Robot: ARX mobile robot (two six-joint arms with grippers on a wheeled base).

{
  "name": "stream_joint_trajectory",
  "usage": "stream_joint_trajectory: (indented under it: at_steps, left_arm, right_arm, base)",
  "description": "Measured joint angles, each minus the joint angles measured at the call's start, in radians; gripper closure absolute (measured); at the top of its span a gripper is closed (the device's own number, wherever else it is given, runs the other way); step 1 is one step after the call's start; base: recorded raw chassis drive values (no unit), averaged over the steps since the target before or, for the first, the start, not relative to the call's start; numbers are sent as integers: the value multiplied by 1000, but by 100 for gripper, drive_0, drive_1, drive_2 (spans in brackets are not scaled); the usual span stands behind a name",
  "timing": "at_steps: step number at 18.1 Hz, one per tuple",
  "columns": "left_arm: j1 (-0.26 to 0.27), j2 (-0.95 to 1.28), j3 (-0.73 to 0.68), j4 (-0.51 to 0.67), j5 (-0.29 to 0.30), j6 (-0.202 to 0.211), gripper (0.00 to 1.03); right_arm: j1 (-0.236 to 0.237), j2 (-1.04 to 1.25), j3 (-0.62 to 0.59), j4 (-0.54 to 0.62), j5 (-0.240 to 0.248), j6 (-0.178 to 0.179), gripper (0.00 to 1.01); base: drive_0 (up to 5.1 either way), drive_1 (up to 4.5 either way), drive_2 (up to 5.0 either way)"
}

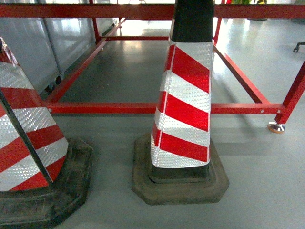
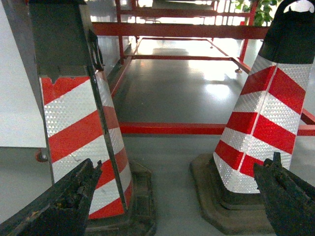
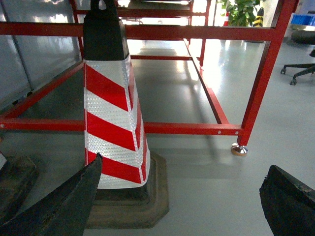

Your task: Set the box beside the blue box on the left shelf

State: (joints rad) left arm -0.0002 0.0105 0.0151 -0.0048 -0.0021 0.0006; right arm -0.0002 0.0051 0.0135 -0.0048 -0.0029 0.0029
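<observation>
Cones filled the head view: one red-and-white striped traffic cone (image 1: 183, 105) stood upright on its black rubber base near the middle of the grey floor (image 1: 257, 191), and a second striped cone (image 1: 26, 138) stood at the left edge, well apart from the first. Just behind both ran the low bar of a red tubular metal frame (image 1: 119, 108), whose leg ended in a round foot (image 1: 276, 127) at the right edge.

The blue crate showed in the top right corner of the right wrist view, but the roller shelf did not show in any of the three views, so its place could not be told.

The left wrist view looked between the two cones, the left cone (image 2: 81, 123) and the right cone (image 2: 266, 128), with the left claw (image 2: 172, 201) spread wide and holding nothing; its dark fingers (image 2: 59, 204) sat at the bottom corners of that view. The right wrist view showed the middle cone (image 3: 113, 123) close by, the red frame behind it, and an office chair base (image 3: 300, 71) and a potted plant (image 3: 241, 12) in the far right background. The right claw (image 3: 182, 201) was likewise wide and bare, its worn black fingers (image 3: 59, 209) low at either side.
</observation>
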Motion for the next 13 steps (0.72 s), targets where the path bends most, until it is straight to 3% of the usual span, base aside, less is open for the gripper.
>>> stream_joint_trajectory:
  at_steps: [13]
  left_arm:
    - [0, 0, 0, 0, 0, 0, 5]
  right_arm:
    - [0, 0, 0, 0, 0, 0, 3]
  base:
    - [0, 0, 0]
